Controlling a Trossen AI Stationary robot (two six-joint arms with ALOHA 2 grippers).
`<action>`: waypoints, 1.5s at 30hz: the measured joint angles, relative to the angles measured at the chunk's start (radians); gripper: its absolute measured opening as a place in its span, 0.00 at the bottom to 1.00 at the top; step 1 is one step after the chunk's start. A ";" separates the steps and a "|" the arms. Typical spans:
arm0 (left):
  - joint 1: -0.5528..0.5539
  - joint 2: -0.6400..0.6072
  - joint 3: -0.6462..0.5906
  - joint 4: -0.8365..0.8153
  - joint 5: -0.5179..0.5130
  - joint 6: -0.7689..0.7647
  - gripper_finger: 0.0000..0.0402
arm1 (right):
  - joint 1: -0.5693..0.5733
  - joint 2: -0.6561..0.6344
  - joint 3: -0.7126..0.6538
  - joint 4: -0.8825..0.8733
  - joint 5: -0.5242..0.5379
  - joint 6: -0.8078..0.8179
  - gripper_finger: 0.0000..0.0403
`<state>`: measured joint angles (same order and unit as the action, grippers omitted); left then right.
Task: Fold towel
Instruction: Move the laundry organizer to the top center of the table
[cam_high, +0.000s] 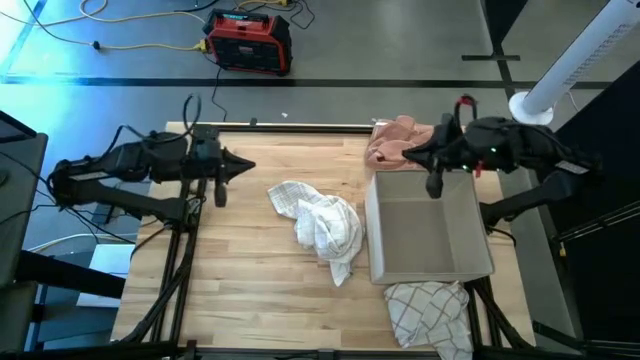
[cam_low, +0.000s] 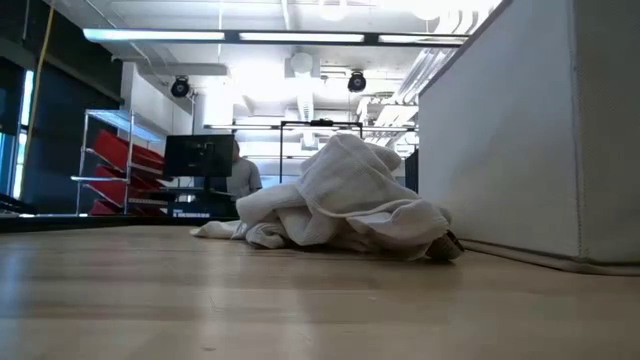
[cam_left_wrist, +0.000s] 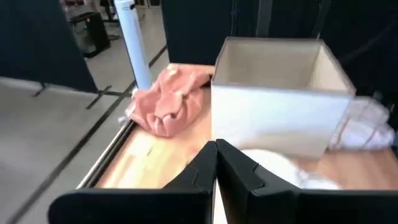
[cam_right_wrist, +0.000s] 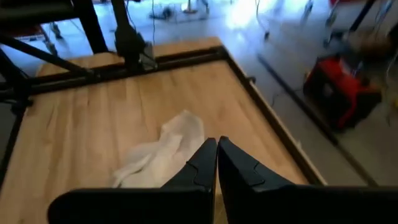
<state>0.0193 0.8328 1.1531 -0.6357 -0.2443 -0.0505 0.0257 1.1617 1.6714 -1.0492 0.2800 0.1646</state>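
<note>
The crumpled white cloth towel (cam_high: 322, 226) lies unfolded between the left gripper (cam_high: 240, 166) and right gripper (cam_high: 412, 152); both fingers pressed together, holding nothing, probably waiting to start.

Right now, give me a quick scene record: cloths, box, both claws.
white towel: crumpled, mid-table, unfolded
pink cloth: bunched at far edge, beside box
checked cloth: near edge, next to box, partly hanging off the table
box: open, on right side of table
left claw: shut, holds nothing, above left side of table
right claw: shut, holds nothing, over pink cloth
fold: not started
</note>
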 joint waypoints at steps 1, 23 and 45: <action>0.000 0.009 0.020 0.001 0.002 -0.016 0.00 | 0.000 0.026 0.032 -0.002 -0.003 0.009 0.00; 0.000 0.061 0.088 -0.056 0.147 -0.148 0.00 | -0.044 0.174 0.215 -0.535 -0.053 0.113 0.01; 0.000 0.284 0.087 -0.240 0.182 -0.176 0.11 | -0.301 0.163 -0.351 -0.477 -0.081 -0.340 0.55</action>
<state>0.0193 1.1169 1.2404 -0.8761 -0.0628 -0.2264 -0.2749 1.3251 1.3208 -1.5262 0.1986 -0.1754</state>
